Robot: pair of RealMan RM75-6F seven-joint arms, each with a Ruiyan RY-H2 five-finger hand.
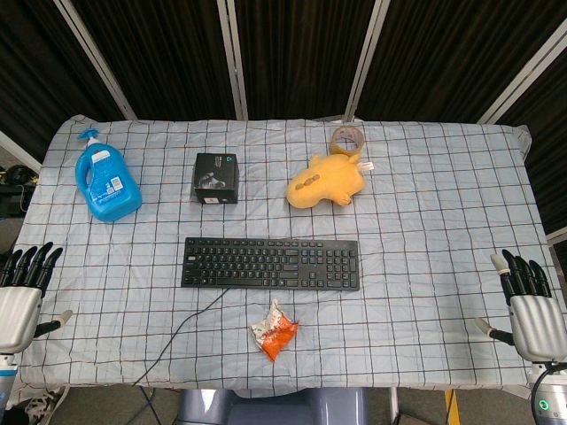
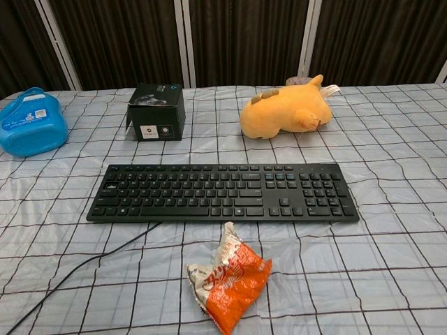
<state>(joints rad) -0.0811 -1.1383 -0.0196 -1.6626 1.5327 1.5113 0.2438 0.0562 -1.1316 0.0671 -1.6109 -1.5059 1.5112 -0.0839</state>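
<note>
My left hand point(image 1: 22, 297) hovers at the table's left front edge, fingers straight and apart, holding nothing. My right hand point(image 1: 532, 305) is at the right front edge, likewise spread and holding nothing. Neither hand appears in the chest view. A black keyboard point(image 1: 270, 263) point(image 2: 223, 192) lies across the middle, its cable trailing toward the front left. An orange and white snack packet point(image 1: 274, 329) point(image 2: 228, 276) lies in front of it. Both hands are far from every object.
A blue detergent bottle point(image 1: 106, 181) point(image 2: 29, 123) lies at the back left. A small black box point(image 1: 216, 178) point(image 2: 156, 112) stands behind the keyboard. A yellow plush toy point(image 1: 324, 181) point(image 2: 285, 110) lies at the back, with a tape roll point(image 1: 347, 140) behind it. A checked cloth point(image 1: 443, 230) covers the table.
</note>
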